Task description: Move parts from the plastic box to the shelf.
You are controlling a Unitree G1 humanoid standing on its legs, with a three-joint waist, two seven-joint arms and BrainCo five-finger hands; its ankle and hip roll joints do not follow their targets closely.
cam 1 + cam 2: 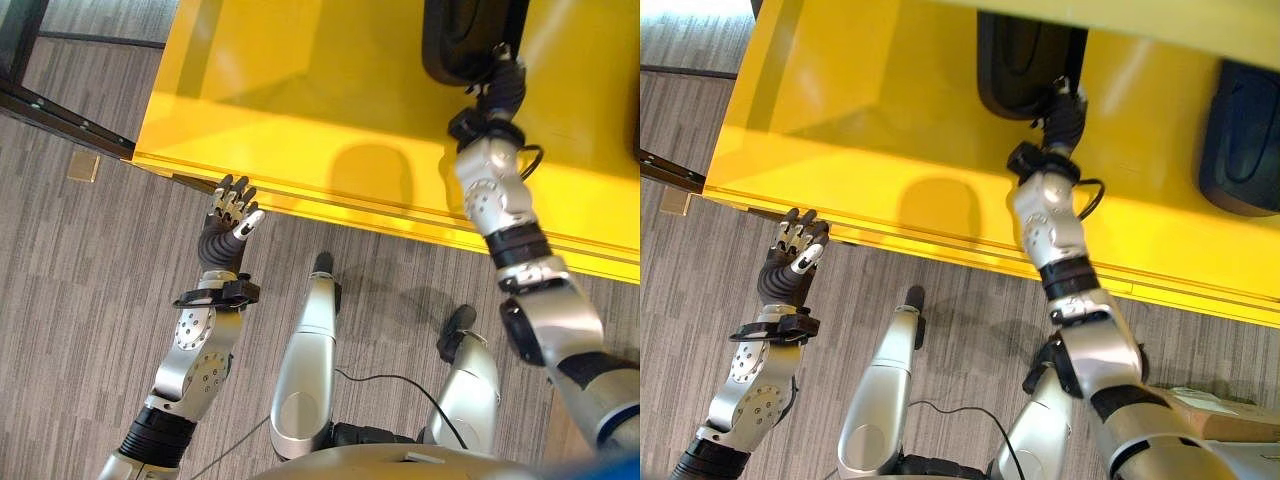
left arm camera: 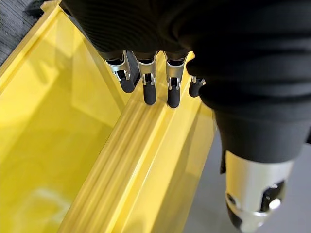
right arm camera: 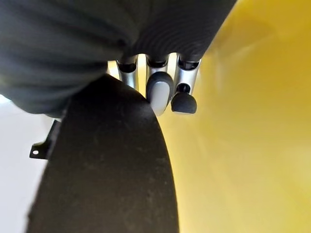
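- The plastic box [image 1: 890,130] is a large glossy yellow bin with smooth walls and a ribbed, stepped rim. It fills the head views from 9 o'clock across to 3 o'clock.
- A black part [image 1: 1025,70], rounded and matte, lies inside the box at 12 o'clock. A second black part [image 1: 1240,135] of the same shape lies at 2 o'clock, well apart from the first.
- The right hand [image 1: 1065,115] reaches over the near rim into the box and meets the lower edge of the first part. In its wrist view the fingers [image 3: 158,94] lie along the part's curved, faintly grainy black surface [image 3: 112,165]. They are clasped on it.
- The left hand [image 1: 232,212] hangs outside the box at 9 o'clock, just beside the near rim. Its fingers [image 2: 148,92] are straight and relaxed, holding nothing, with the dark tips close above the ribbed yellow rim [image 2: 131,160].
- The floor [image 1: 80,290] is grey, with a fine striped weave like carpet.
- A dark metal frame bar [image 1: 60,115] runs across the floor at 10 o'clock, beside the box's corner.
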